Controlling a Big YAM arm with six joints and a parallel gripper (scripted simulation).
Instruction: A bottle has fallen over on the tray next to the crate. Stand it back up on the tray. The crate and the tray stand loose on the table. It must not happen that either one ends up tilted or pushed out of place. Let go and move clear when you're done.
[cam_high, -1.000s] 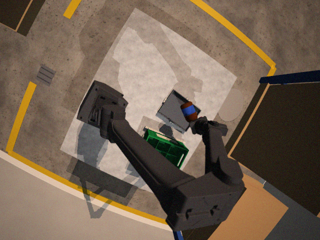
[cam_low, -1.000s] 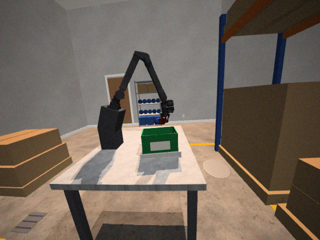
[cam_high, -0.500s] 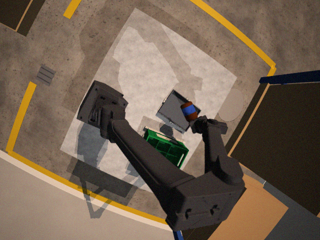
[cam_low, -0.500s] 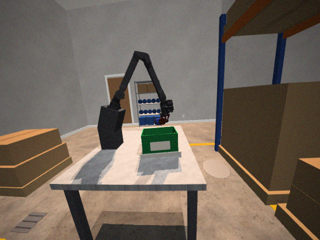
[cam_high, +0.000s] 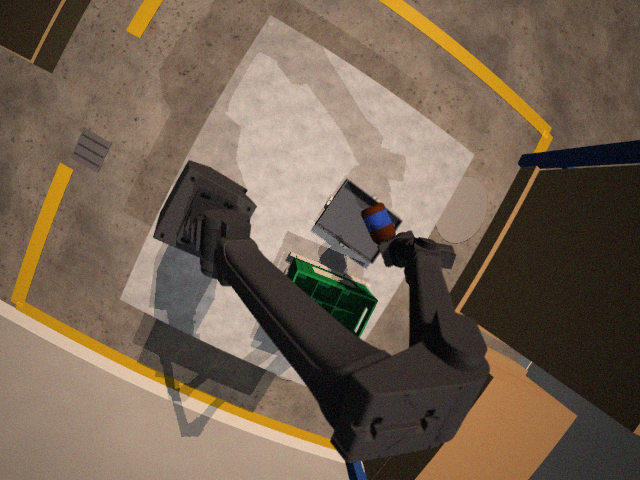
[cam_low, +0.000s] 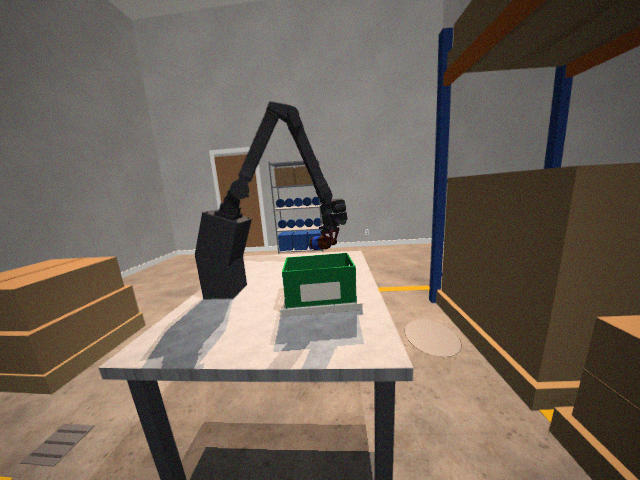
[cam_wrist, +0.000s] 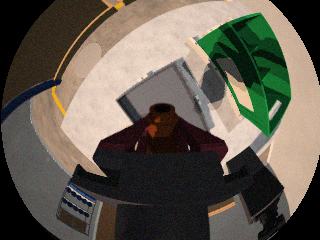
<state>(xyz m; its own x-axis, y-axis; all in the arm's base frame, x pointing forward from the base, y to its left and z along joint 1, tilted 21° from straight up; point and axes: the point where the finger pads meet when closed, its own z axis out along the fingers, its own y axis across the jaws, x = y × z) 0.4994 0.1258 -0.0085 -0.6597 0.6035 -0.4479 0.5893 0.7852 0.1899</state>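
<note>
The brown bottle with a blue band is held off the tray, strongly tilted, near level in the exterior view. Its open mouth shows in the wrist view; its blue-banded body is hidden there. My gripper is shut on the bottle, one dark red finger on each side. The grey tray lies under and beside the bottle in the top view; the exterior view does not show it. The green crate stands beside the tray.
The table carries the arm's dark base, left of the crate and tray. In the top view the arm passes over part of the crate. The tray is near the table's right edge.
</note>
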